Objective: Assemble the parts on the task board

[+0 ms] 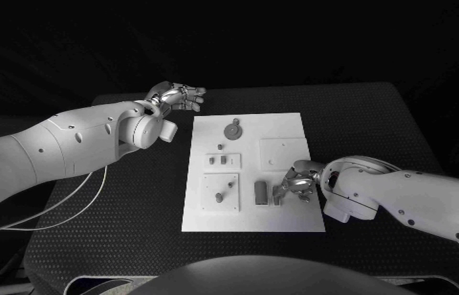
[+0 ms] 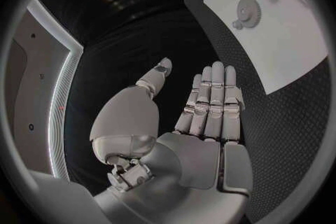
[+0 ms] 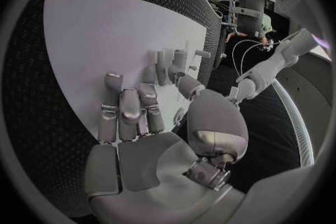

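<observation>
The white task board (image 1: 287, 126) lies flat mid-table, carrying small grey parts (image 1: 261, 192), a round disc (image 1: 233, 130) and raised square plates. The left hand (image 1: 177, 97) hovers off its far left corner, fingers straight, holding nothing. The right hand (image 1: 299, 182) rests over the near-right parts with fingers curled; whether it grips one I cannot tell.
</observation>
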You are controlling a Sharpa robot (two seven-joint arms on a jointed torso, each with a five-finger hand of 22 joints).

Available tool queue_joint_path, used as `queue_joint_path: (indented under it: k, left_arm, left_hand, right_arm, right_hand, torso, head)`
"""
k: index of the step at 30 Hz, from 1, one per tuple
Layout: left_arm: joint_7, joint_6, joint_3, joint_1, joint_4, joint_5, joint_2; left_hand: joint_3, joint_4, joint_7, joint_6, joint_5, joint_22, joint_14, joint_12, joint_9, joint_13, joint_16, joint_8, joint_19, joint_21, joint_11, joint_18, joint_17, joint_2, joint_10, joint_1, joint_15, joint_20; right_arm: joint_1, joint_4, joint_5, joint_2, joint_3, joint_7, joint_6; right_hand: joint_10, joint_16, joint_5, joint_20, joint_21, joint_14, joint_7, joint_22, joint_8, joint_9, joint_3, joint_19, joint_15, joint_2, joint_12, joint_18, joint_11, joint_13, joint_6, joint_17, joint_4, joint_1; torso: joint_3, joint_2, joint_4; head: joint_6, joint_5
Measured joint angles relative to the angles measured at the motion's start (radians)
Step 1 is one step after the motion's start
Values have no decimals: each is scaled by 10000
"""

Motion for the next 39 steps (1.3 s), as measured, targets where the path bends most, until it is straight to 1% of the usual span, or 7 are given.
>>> queue_joint_path:
  k: [4, 9, 16, 27, 31, 34, 39]
  left_arm:
    - [0, 1, 0, 0, 0, 0, 1]
    - [0, 2, 0, 0, 0, 0, 1]
    - [0, 4, 0, 0, 0, -1, -1]
    - [-2, 15, 0, 0, -6, -1, 0]
    - [-3, 19, 0, 0, -8, -1, -1]
    - [-3, 22, 0, 0, -9, -2, -1]
    - [-3, 28, 0, 0, -9, -2, -1]
  left_hand:
    - [0, 0, 0, 0, 0, 0, 0, 0, 1, 0, 0, 0, 0, 0, 0, 0, 0, 0, 0, 0, 0, 0]
    - [0, 0, 0, 0, 0, 1, 0, 0, 1, 0, 0, 0, 0, 0, 0, 0, -1, 0, 0, 0, 0, 0]
    - [0, 0, 0, 0, 0, 1, 0, 0, -8, 0, -3, 0, 0, 0, 0, 0, 8, 0, 0, 0, 0, 0]
    - [0, 0, 0, 0, 0, 2, 0, 0, -7, 0, -60, 0, 0, 0, 0, 0, 7, 0, 0, 0, 0, 0]
    - [0, 0, 0, 0, 0, 3, 0, 0, -7, 0, -60, 0, 0, 0, -1, 0, 16, 0, 0, 0, 0, 0]
    - [0, 0, 0, 0, 0, 3, 0, 0, -7, 0, -60, 0, 0, 0, -1, 0, 16, 0, 0, 0, 0, 0]
    - [0, 0, 0, 0, 0, 3, 0, 0, -7, 0, -60, 0, 0, 0, -1, 0, 16, 0, 1, 0, 0, 0]
  right_arm:
    - [-1, 1, -62, 7, 0, 0, 25]
    - [-3, 1, -135, 14, 0, -2, 52]
    - [-4, 7, -189, 11, 0, -2, 54]
    - [-8, 163, -547, -354, 0, 576, -330]
    - [-8, 199, -930, -493, 0, 1131, -710]
    - [-7, 218, -1434, -570, 1, 1702, -1122]
    - [-5, 185, -2222, -610, 3, 2633, -1674]
  right_hand:
    - [1, 0, 0, 0, 0, -2, -1, 0, 0, 1, 11, 0, 2, -62, 0, -2, 0, -13, -1, 0, 11, 62]
    - [-34, 1, 0, 0, 0, -6, 24, 0, 6, 8, -33, 0, 6, 258, 0, -6, 35, -13, -58, 2, -259, 383]
    - [-34, 2, 0, 0, 0, -6, 24, 0, 8, 13, -116, 0, 7, 249, 0, -10, 36, -13, -59, 2, -334, 373]
    - [-130, -35, 0, 1, 0, -42, 68, 0, -56, 17, 206, -1, 45, -744, -49, -12, 61, -79, -248, -61, 618, 129]
    - [-141, -36, 0, 1, 0, -58, 122, 0, -61, 18, 240, -1, 59, -869, -50, -15, 72, -76, -340, -75, 611, 288]
    - [-180, -36, 0, 2, -1, -94, 153, 0, -112, 17, 311, -2, 95, -684, -49, -37, 110, -22, -510, -47, 240, 864]
    - [-286, -36, 0, 3, 0, -187, 168, 0, -232, 2, 233, -3, 188, 72, -49, 5, 214, -29, -702, -64, -608, 1777]
  torso:
    - [1, 0, 1]
    - [1, -1, 3]
    - [2, -1, 4]
    - [2, -1, 9]
    - [2, -1, 9]
    - [2, -1, 9]
    - [6, -1, 8]
  head:
    - [-1, 0]
    - [-11, -1]
    - [-12, 9]
    - [-12, 16]
    - [-8, 23]
    - [-5, 29]
    - [-2, 40]
